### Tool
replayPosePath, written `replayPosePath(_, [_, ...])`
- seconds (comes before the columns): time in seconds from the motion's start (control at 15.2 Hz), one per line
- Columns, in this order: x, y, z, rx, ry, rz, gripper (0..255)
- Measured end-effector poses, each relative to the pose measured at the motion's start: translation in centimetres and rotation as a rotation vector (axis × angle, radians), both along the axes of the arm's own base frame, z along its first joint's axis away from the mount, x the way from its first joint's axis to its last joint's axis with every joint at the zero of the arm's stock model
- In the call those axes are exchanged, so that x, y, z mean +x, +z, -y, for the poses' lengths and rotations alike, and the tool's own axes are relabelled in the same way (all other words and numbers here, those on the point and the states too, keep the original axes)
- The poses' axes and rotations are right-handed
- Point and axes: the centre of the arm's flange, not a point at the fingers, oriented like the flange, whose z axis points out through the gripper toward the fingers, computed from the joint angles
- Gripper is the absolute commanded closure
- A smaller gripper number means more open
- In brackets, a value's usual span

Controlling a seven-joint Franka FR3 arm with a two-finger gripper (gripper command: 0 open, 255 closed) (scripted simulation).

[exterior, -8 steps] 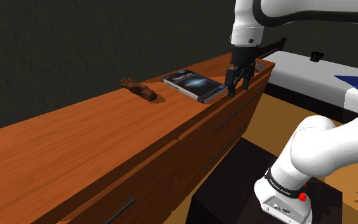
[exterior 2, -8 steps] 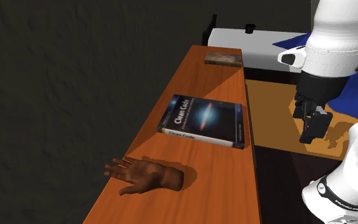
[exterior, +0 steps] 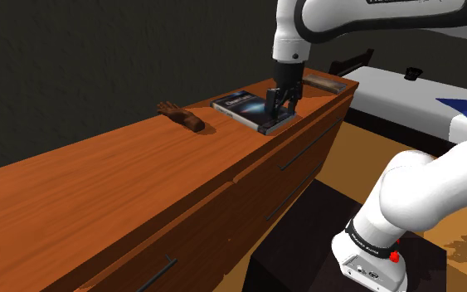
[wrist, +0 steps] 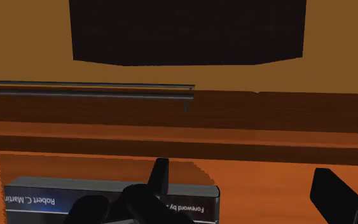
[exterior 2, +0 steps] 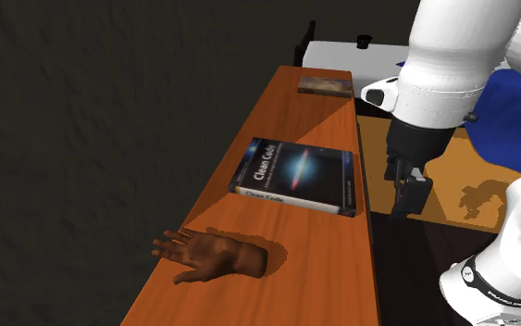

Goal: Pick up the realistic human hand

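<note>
The dark brown, lifelike human hand (exterior: 182, 118) (exterior 2: 214, 256) lies flat on the top of the long bench of reddish-brown wood with drawer fronts (exterior: 99, 174) (exterior 2: 328, 269). It sits on the wall side of the top, nothing touching it. Its long axis runs across the bench's width, with the spread fingers toward the dark wall and the cut wrist toward the drawer side. Next along the bench, apart from the hand, rests a dark blue book with a galaxy cover (exterior: 254, 111) (exterior 2: 297, 175) (wrist: 107, 197), and a smaller flat brown book (exterior 2: 326, 86) lies at the far end, by the white bed (exterior: 406, 91). The black two-finger tool (exterior: 279, 106) (exterior 2: 408, 199) (wrist: 241, 170) hangs above the drawer-side edge of the blue book. Its fingers stand apart and grasp nothing, as the wrist view shows, with the book's spine just beside one finger. The deciding relation is that the hand lies beyond the blue book from the tool, down the bench toward the shoulder view's left and nearer the wall. By this reading, the approach calls for travel along the bench over the book, then a descent with the fingers set to straddle the hand's narrow span, not its length.
</note>
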Motion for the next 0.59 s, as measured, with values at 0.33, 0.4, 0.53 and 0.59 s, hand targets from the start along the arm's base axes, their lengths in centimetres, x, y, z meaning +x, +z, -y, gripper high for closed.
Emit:
replayPosePath(0.33, [5.0, -0.7, -2.9, -0.01, 0.06, 0.056, 0])
replayPosePath(0.4, [5.8, -0.8, -3.4, -0.012, 0.072, 0.068, 0])
replayPosePath(0.53, [7.8, -1.2, -4.4, -0.016, 0.096, 0.09, 0])
replayPosePath(0.59, [8.8, -0.9, -5.2, -0.017, 0.108, 0.101, 0])
